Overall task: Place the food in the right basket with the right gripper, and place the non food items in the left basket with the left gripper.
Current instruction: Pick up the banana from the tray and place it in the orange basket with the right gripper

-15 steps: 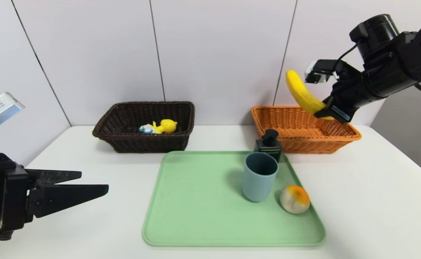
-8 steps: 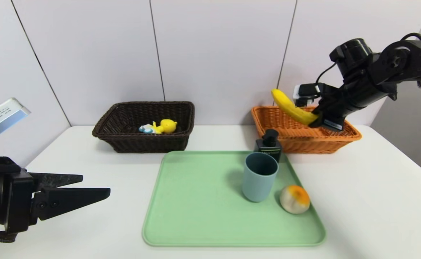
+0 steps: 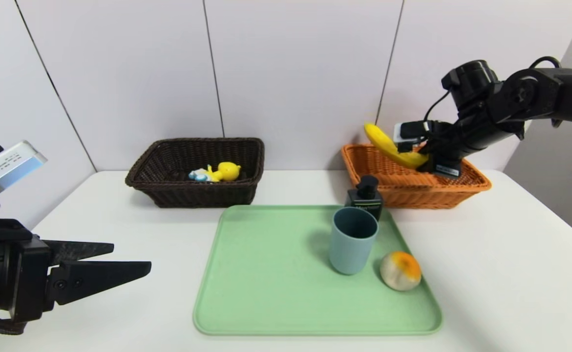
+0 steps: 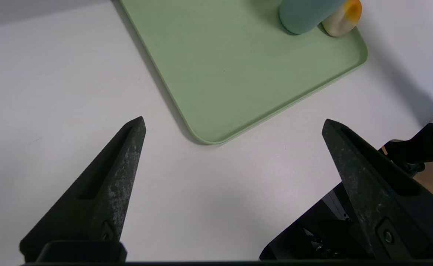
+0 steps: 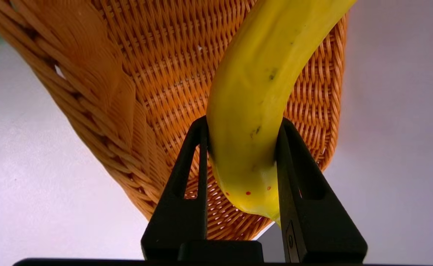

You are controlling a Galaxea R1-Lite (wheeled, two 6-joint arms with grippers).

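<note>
Carefully, the right tool (image 5: 243, 144), which is clamped on the banana (image 5: 253, 92), should bring it lower into the orange basket (image 3: 415, 196) below, making the raised far end more level before it lets go, so that it does not catch the rim. The banana lies between the two fingers near one end, and its longer part reaches out beyond their tips; the left tool (image 3: 132, 254) waits apart and holds nothing.

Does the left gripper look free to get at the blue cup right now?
Probably yes: the left gripper is open with nothing in it, and the cup stands upright on the tray. The pump bottle is just behind it, so approach from the front.
</note>
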